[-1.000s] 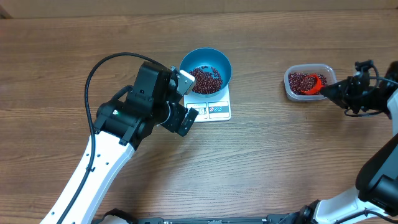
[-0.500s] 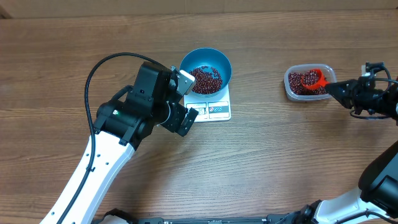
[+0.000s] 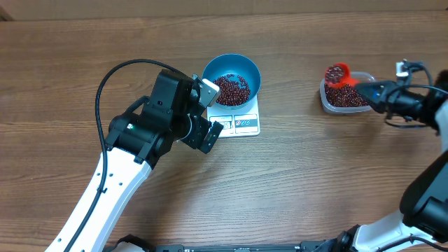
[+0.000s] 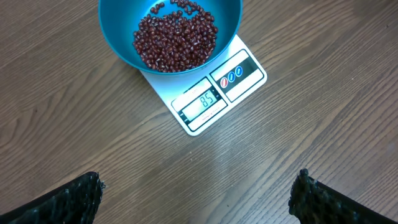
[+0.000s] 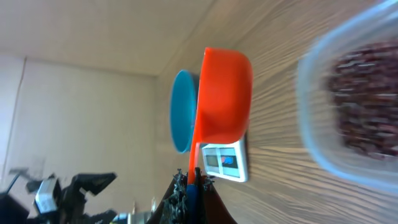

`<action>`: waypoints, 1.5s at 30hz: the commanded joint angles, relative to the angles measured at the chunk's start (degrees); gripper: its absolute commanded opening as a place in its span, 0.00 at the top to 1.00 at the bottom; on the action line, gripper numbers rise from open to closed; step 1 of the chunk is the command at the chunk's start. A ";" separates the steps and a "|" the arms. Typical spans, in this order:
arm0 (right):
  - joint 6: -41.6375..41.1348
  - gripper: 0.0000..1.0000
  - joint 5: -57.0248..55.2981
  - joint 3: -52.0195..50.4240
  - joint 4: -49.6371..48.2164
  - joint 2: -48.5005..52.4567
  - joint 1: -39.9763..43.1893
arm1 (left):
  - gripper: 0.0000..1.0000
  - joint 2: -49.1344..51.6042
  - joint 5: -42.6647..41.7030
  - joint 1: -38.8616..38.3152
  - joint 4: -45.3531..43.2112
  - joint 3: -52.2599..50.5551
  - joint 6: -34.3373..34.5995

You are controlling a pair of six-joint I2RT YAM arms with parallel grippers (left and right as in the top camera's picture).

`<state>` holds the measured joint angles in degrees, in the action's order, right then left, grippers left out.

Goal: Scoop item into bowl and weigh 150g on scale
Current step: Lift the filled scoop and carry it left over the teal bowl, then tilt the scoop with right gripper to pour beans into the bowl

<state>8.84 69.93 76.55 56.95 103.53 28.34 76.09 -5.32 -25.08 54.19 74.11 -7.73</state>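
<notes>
The blue bowl (image 3: 232,78) stands on the white scale (image 3: 241,124) and holds a layer of red-brown beans (image 4: 176,40). The scale's display (image 4: 205,101) reads 85. Just left of the scale, my left gripper (image 3: 212,112) hangs open with nothing between its fingers. At the far right, my right gripper (image 3: 378,91) is shut on the handle of an orange scoop (image 3: 338,73). The scoop carries beans and hangs over the left end of the clear tub (image 3: 325,105). In the right wrist view the scoop (image 5: 224,93) shows from below, with the bowl (image 5: 181,112) beyond it.
The clear plastic tub holds more beans (image 3: 348,96) and sits at the right of the wooden table (image 3: 301,175). A black cable (image 3: 112,77) loops off the left arm. The right arm's base (image 3: 306,246) stands at the right front.
My right gripper has lifted the scoop out of the tub's beans and carried it up and to the left, loaded. The left arm has not moved.
</notes>
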 commanded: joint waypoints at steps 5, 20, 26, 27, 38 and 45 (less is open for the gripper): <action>-3.10 0.96 3.85 5.44 -3.04 -0.68 -11.89 | 0.00 -0.46 0.42 -0.02 -0.07 -0.50 -1.07; -18.49 0.96 -14.29 7.13 -20.90 -0.68 -29.86 | 0.00 -0.46 0.42 -0.02 -0.07 -0.50 -1.07; -18.47 0.96 -21.90 7.21 -21.18 -0.68 -34.21 | 0.00 -0.46 0.42 -0.02 -0.07 -0.50 -1.07; -18.47 0.96 -22.45 7.21 -21.38 -0.68 -34.84 | 0.00 -0.46 0.42 -0.02 -0.07 -0.50 -1.07; -17.14 0.97 -22.34 7.21 -21.31 -1.57 -35.65 | 0.00 -0.46 0.42 -0.02 -0.07 -0.50 -1.07; -15.85 0.96 -22.99 8.52 -21.31 -4.31 -35.80 | 0.00 -0.46 0.42 -0.02 -0.07 -0.50 -1.07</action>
<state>-8.16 47.31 82.17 36.01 102.89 -7.22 76.09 -5.32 -25.08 54.22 74.11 -7.73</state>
